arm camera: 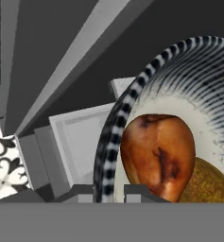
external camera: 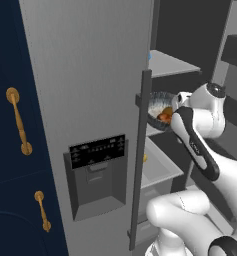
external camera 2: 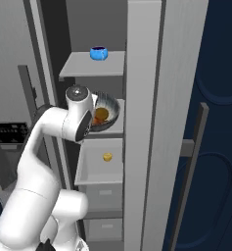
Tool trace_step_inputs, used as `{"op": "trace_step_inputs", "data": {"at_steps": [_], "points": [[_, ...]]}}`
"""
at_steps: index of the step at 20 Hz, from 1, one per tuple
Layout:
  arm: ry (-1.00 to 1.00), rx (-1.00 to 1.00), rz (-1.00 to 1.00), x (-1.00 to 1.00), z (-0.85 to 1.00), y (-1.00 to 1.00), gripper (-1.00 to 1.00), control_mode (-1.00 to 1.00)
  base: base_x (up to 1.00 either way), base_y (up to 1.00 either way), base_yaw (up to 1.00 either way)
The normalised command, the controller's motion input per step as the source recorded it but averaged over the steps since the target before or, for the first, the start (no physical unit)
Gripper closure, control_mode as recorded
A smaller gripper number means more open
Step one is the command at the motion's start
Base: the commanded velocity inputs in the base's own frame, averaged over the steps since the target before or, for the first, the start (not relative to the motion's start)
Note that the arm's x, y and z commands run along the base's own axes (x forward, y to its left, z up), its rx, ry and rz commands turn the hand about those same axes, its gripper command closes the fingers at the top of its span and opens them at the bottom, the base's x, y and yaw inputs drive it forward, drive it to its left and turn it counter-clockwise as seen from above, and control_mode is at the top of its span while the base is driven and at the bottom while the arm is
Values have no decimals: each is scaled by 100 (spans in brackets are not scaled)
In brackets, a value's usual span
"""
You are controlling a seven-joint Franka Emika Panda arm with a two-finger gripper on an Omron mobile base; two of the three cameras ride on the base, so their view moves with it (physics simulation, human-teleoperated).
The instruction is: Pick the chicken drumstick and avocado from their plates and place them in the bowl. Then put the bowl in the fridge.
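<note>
1. My hand (arm camera: 109, 191) is clamped nearly shut on the rim of the bowl (arm camera: 132, 101); in the hand view the two dark fingertips (arm camera: 139, 190) sit either side of the striped rim, one outside the wall and one inside.

2. The bowl (external camera 2: 109, 109) is tilted, its paler inside turned toward the open side of the fridge (external camera: 90, 90). In the right base view it sits over a middle shelf inside the fridge; whether its base touches the shelf I cannot tell.

3. The chicken drumstick (arm camera: 157, 153) lies inside the bowl. In the hand view its long axis runs roughly top to bottom, the broad end upward. Its lower end is cut off by the grey band across the bottom of the picture.

4. The avocado (arm camera: 212, 182) lies just beside the drumstick, touching it, lower in the bowl; it looks golden-brown here, and too little shows to give its axis.

5. The left base view shows the fridge's closed door with its dark dispenser panel (external camera: 97, 150) and long bar handle (external camera: 140, 160), plus navy cabinets with brass handles (external camera: 17, 120).

6. The right base view looks into the fridge: a small blue cup (external camera 2: 99, 53) on the upper shelf, a small yellow item (external camera 2: 107, 157) in the drawer below the bowl.
</note>
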Motion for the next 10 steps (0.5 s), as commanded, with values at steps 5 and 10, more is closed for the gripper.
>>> {"op": "trace_step_inputs", "data": {"at_steps": [5, 10], "points": [[0, 0, 0, 43, -47, 0, 100, -100, 0, 0, 0], [0, 0, 0, 44, -32, -1, 100, -100, 0, 0, 0]]}}
